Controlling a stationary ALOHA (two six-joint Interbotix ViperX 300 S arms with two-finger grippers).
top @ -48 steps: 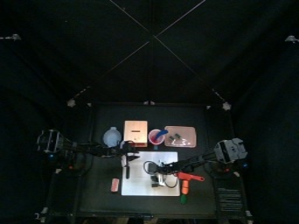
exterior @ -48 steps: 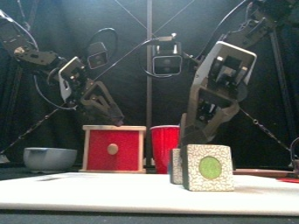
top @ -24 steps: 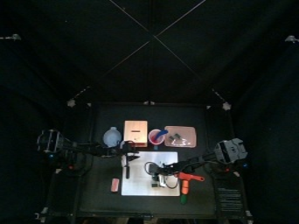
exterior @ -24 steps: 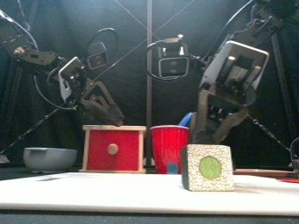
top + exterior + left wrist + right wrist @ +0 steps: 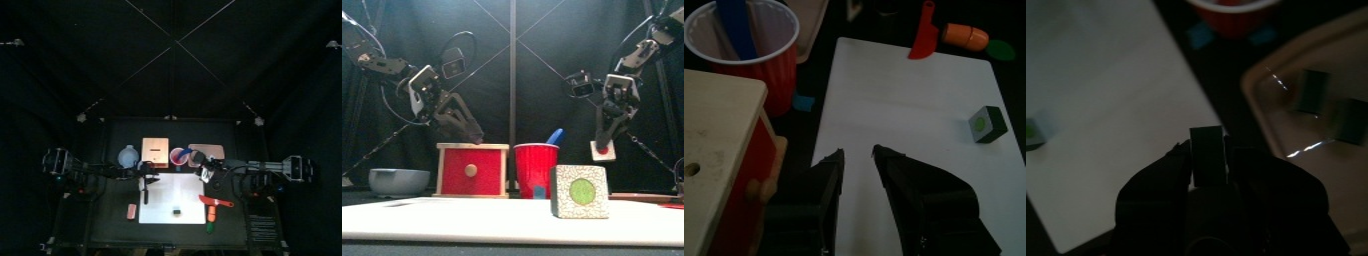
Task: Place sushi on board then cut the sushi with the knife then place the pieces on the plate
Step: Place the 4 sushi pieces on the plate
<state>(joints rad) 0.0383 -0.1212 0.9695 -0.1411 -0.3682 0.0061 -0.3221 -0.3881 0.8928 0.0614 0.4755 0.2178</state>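
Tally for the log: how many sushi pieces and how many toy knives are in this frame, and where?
Sushi pieces: 4 (one on the white board, one in the right gripper jaws, two on the pink tray)
Toy knives: 2 (blue in the red cup, red by the board's edge)
Total: 6

The left gripper [image 5: 858, 153] and right gripper [image 5: 1208, 135] have dark tapered jaws under pale plates [image 5: 420, 80], on black jointed arms [image 5: 382, 65].
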